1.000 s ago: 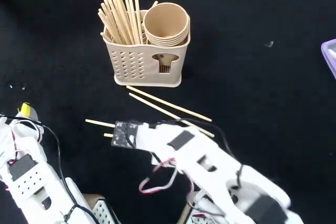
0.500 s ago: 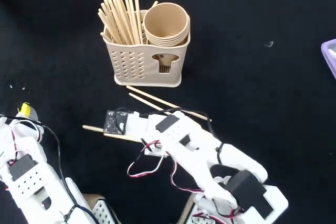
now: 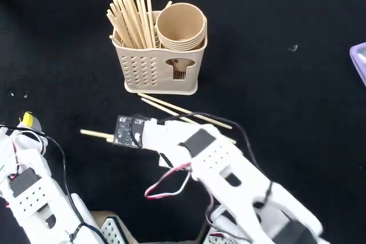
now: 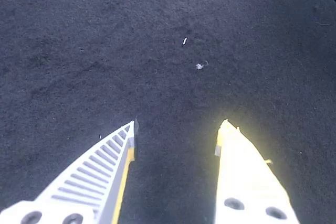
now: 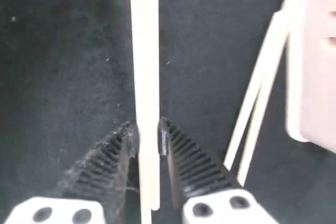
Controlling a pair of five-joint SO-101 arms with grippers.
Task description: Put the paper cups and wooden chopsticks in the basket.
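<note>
A beige slotted basket (image 3: 157, 67) stands at the table's back middle, with several wooden chopsticks (image 3: 130, 21) in one side and stacked paper cups (image 3: 180, 27) in the other. Two loose chopsticks (image 3: 183, 111) lie on the black cloth just in front of it; they also show as a chopstick pair (image 5: 257, 103) beside the basket wall (image 5: 310, 51). My right gripper (image 5: 148, 129) is shut on two more chopsticks, whose free ends stick out past the gripper head (image 3: 127, 132). My left gripper (image 4: 176, 132) hangs open over bare cloth at the near left.
The left arm's white body (image 3: 28, 192) sits at the near left corner. A purple tray edge (image 3: 359, 61) shows at the far right. The table is covered with black cloth (image 3: 286, 95).
The right gripper has lifted and swung left with its chopsticks, which now point further left. The left arm has not moved.
</note>
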